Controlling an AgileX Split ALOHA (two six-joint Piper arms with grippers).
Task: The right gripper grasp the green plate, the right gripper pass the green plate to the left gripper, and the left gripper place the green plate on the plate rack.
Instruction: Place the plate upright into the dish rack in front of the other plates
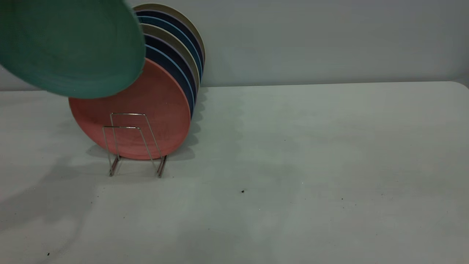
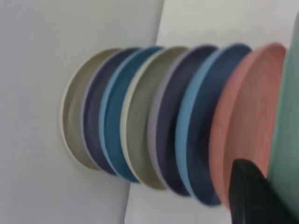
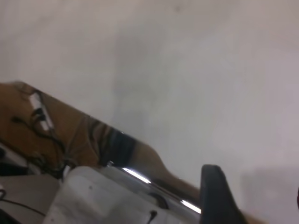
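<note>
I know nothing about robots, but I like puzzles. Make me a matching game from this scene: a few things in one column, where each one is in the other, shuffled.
Things:
1. green plate
2. salmon-pink plate
3. beige plate
4. plate rack

Places:
A. at the far back of the row, nearest the wall
B. up in the air, above the rack's front end
C. standing on the table, front loops unfilled
D. frontmost plate standing in the rack

Pairs: 1-B, 2-D, 3-A, 4-C
</note>
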